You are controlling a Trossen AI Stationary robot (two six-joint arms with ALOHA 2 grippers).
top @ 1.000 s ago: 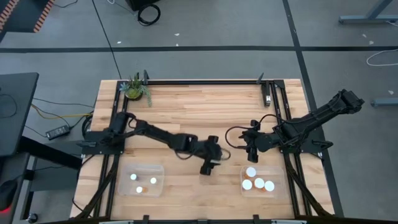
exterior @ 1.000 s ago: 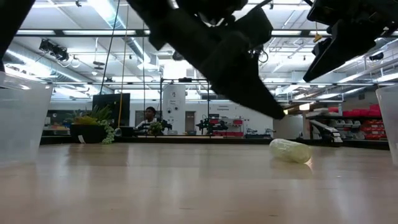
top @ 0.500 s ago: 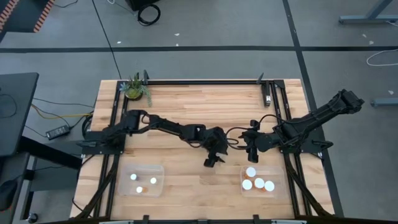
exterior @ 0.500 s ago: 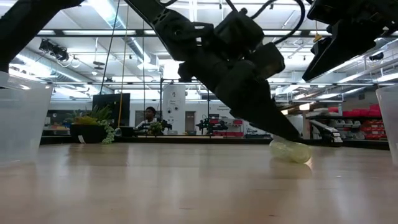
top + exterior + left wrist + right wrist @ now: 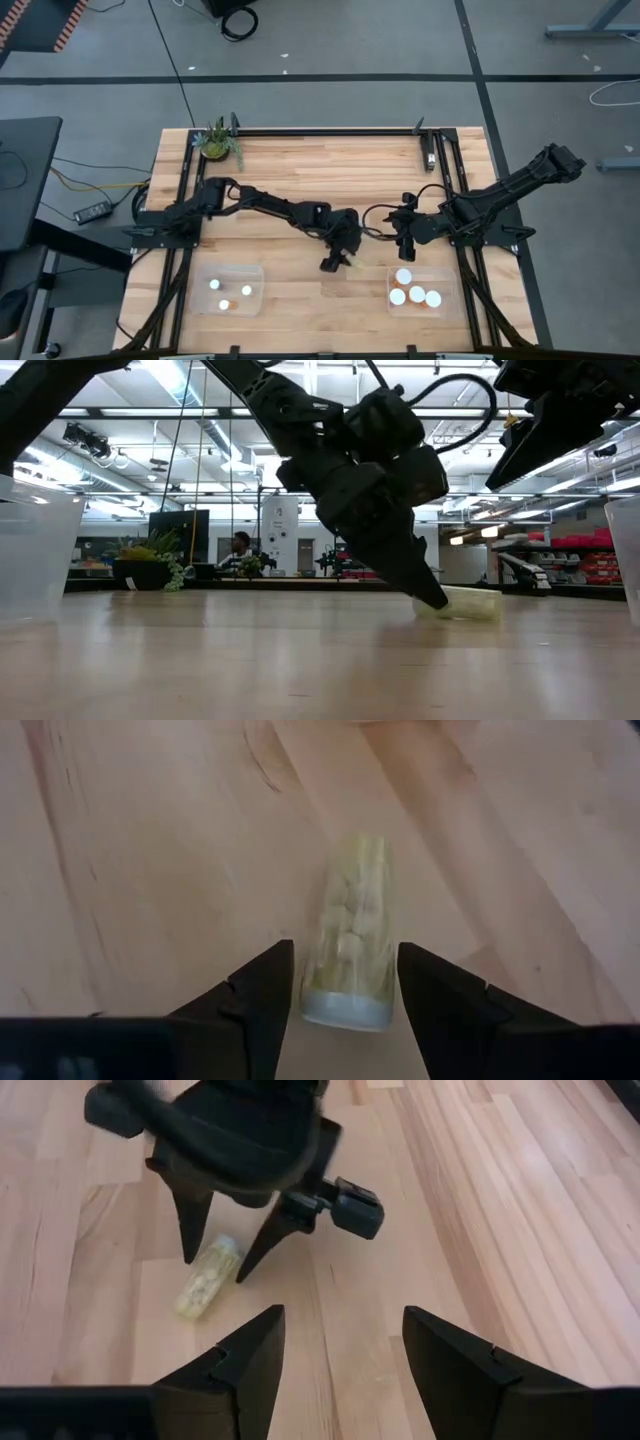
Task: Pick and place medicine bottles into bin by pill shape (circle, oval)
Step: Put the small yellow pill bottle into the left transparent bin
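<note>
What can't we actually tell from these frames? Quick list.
- Pill shape in the lying bottle: left wrist view shows only yellowish lumps, too blurred to call circle or oval.
- Whether the left gripper touches the bottle: its fingers straddle the cap end, contact unclear.
- Contents of the left bin and right bin: high view, white caps too small to read pill shape.
- Low view: the left arm hides part of the bottle.

The light wooden table (image 5: 320,165) carries two clear bins (image 5: 229,290) (image 5: 417,291) near its front edge, a small potted plant (image 5: 216,142) at a back corner, and one bottle (image 5: 349,935) lying on its side.
</note>
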